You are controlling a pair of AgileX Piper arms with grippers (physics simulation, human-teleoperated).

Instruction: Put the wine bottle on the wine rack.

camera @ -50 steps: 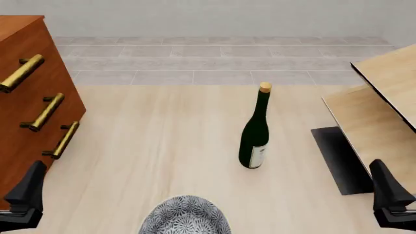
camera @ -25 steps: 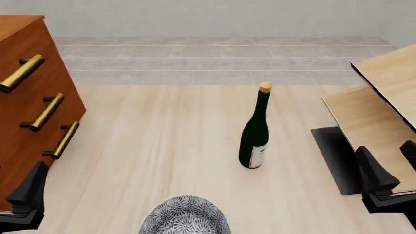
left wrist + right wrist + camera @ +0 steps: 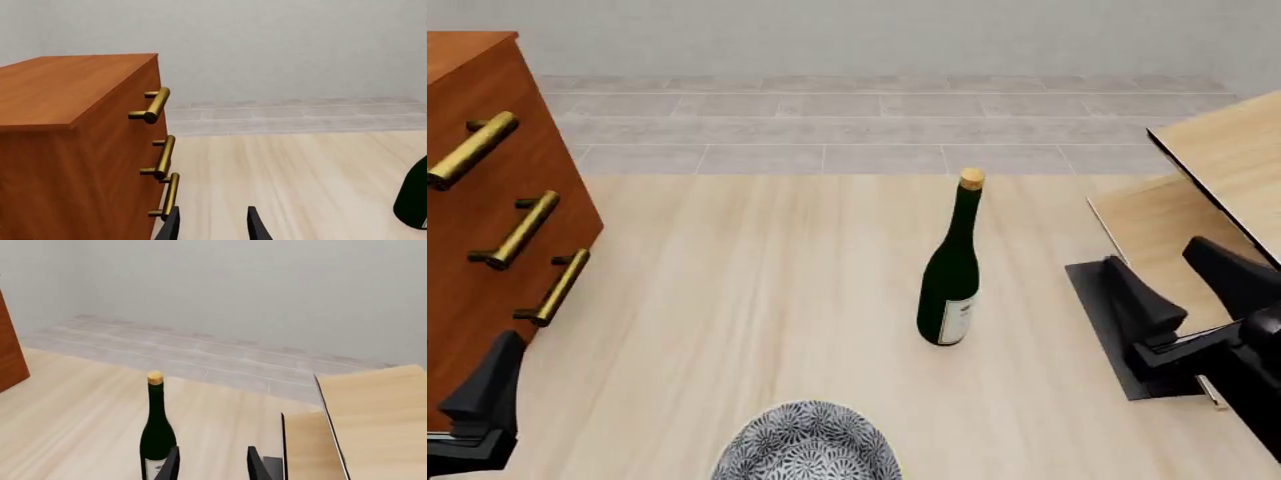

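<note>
Right pincer (image 3: pixel 1185 285) spread wide, empty, away from upright wine bottle (image 3: pixel 950 270); wine rack (image 3: pixel 1214 200) holds nothing.

No readable text anywhere; white label (image 3: pixel 957 322) on wine bottle (image 3: pixel 949 270) too small to read.

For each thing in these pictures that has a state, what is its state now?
wine bottle: upright on the table, corked, not held.
wine rack: holds no bottle.
cabinet: drawers closed.
left gripper: open, holding nothing.
right gripper: open, holding nothing, beside the rack.
</note>
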